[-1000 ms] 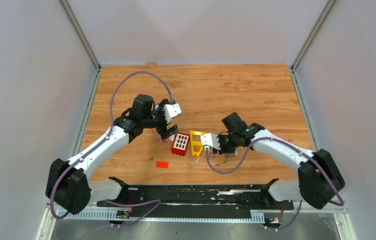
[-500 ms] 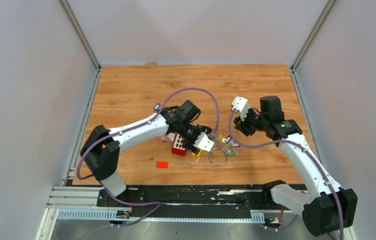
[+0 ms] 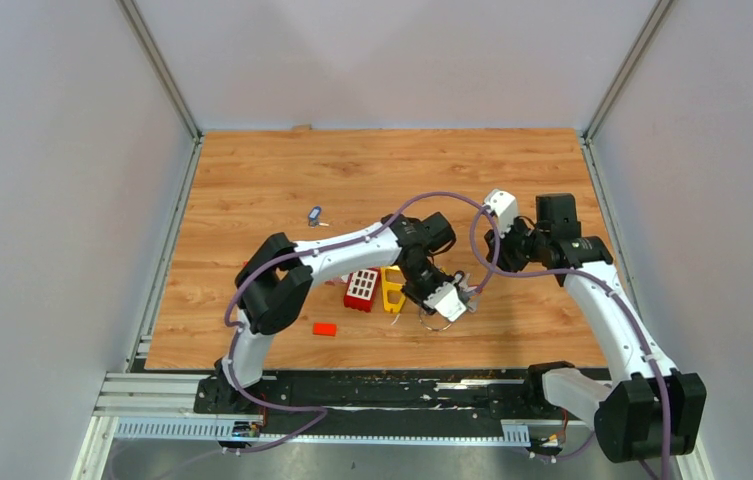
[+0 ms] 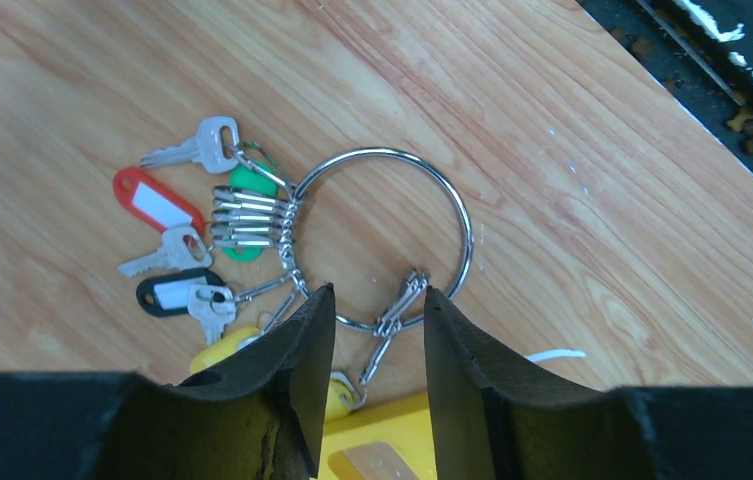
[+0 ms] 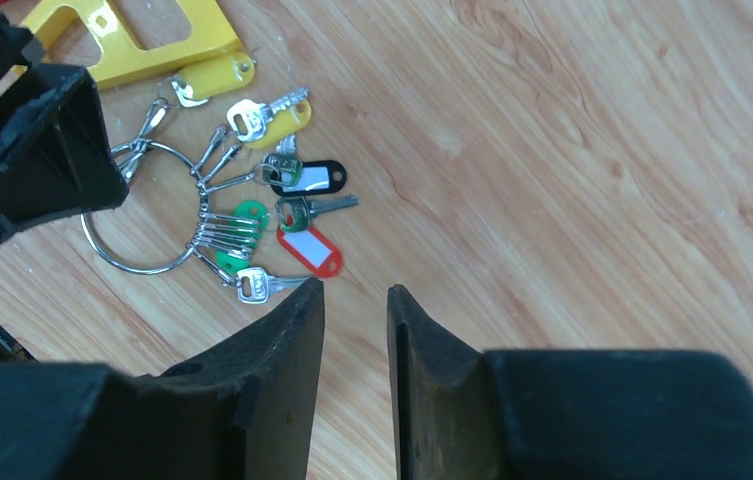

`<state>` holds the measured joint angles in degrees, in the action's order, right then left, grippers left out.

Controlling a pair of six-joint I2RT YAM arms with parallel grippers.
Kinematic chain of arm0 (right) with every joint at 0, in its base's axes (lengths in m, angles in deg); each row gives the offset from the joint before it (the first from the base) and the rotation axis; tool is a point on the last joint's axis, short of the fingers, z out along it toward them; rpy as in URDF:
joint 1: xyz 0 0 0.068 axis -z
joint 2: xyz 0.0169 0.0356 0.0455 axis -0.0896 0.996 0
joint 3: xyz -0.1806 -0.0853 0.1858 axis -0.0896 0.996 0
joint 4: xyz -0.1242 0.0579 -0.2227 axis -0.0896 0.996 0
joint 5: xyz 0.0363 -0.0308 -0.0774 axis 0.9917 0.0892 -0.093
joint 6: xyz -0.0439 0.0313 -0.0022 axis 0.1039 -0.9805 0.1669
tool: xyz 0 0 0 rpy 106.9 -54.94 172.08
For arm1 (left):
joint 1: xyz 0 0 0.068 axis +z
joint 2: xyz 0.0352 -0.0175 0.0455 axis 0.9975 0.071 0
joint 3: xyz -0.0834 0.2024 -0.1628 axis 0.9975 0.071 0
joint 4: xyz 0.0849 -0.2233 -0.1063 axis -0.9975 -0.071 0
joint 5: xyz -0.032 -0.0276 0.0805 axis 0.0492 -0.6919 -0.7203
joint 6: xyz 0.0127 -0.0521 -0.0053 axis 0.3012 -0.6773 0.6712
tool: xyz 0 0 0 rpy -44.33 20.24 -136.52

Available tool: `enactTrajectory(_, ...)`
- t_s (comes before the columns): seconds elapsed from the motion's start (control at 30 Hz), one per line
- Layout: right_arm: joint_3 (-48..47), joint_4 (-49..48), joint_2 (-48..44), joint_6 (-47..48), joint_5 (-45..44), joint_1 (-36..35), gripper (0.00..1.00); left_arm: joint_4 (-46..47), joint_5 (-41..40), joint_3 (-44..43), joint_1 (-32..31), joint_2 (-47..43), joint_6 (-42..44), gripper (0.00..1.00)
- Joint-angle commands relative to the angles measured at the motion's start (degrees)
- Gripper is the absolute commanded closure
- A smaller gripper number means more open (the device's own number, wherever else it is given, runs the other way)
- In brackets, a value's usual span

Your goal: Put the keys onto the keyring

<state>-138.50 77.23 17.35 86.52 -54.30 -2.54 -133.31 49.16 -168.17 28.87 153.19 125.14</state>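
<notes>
Flat on the wood-grain table (image 3: 512, 180), near the middle of its near edge: thin round silver wire keyring (image 4: 384, 151), just beside a yellow triangular plastic frame (image 3: 392, 288). Already hooked to it by small wire loops (image 4: 242, 212): silver metal keys with coloured plastic tags (image 4: 184, 247), fanned out on the wood. Well apart, toward the far-left part of the table: one loose blue-headed key (image 3: 314, 214), not yet on. Set over the ring's arc, jaws parted, nothing clamped: left gripper (image 4: 377, 300). Above the key fan, narrow gap between jaws, empty: right gripper (image 5: 354, 292). Risks, as a judgement: could pinch a small loop instead of the ring wire; could skate the thin wire across smooth wood on closing; could drag the bunch into the yellow frame or the red block with white squares (image 3: 360, 288); could knock the two grippers together, being so near. Also a small red block (image 3: 325, 328) by the near edge. Surface: light wood grain, flat, faint white specks. Around it: plain pale walls, metal corner rails.
</notes>
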Motion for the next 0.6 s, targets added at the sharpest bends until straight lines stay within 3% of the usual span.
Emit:
enactTrajectory(0.0,-0.3,0.4,2.1,-1.9,0.1,2.3,0.71,-4.4,-2.2,-4.9,-2.6,3.8,2.5,0.55)
enactTrajectory(0.3,0.4,1.5,0.7,-1.0,2.8,5.2,0.72,-8.5,-5.5,-10.8,-3.9,9.9,4.8,0.58)
enactTrajectory(0.57,0.8,2.1,0.6,-0.1,3.9,5.9,0.72,-8.6,-8.1,-8.7,-3.9,9.2,6.1,0.58)
